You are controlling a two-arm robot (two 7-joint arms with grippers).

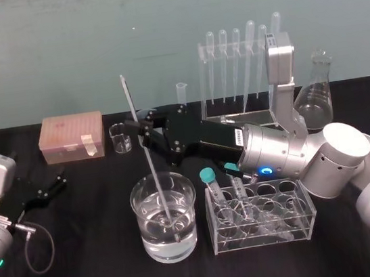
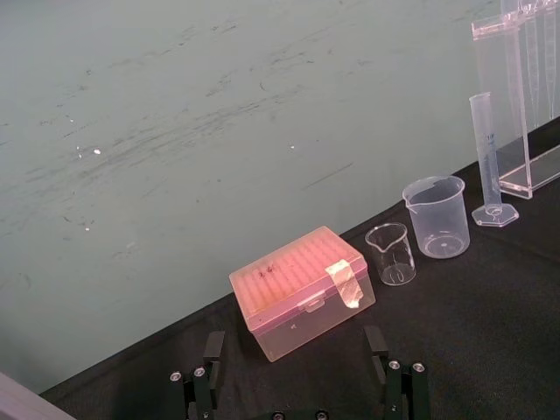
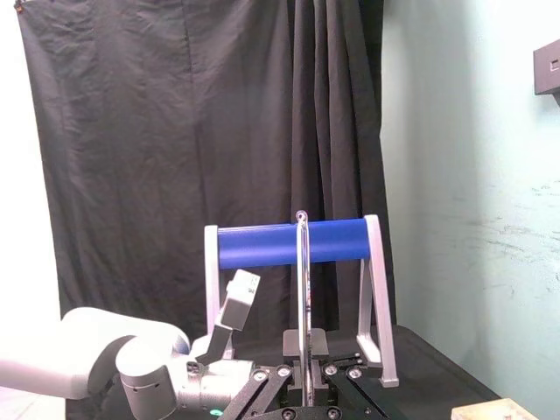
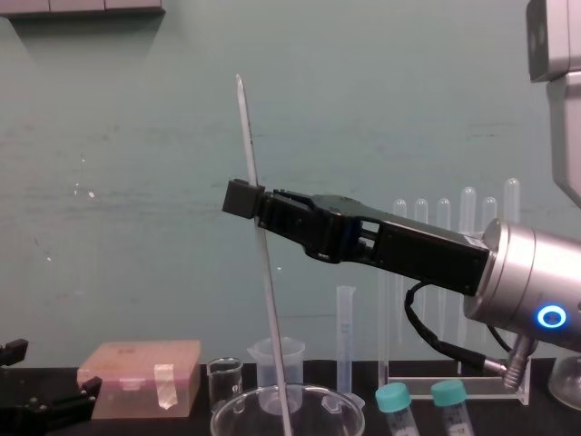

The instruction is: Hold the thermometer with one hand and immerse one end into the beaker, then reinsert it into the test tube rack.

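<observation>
The thermometer (image 1: 151, 163) is held tilted, in its upper half, by the right gripper (image 1: 144, 131), whose fingers are closed on it just above the beaker (image 1: 151, 245) — the lower end is dipped into the water inside, near the bottom. The rack (image 1: 202, 81) is seen behind the beaker, to its right. The left gripper (image 1: 59, 179) is parked low over the worktop (image 1: 92, 260), left of the beaker, spread open — nothing is held.

Right gripper (image 1: 144, 131): black, 2 fingers, silver cylindrical wrist, blue ring. Left gripper (image 1: 59, 178): black, grey wrist, black cable.
</observation>
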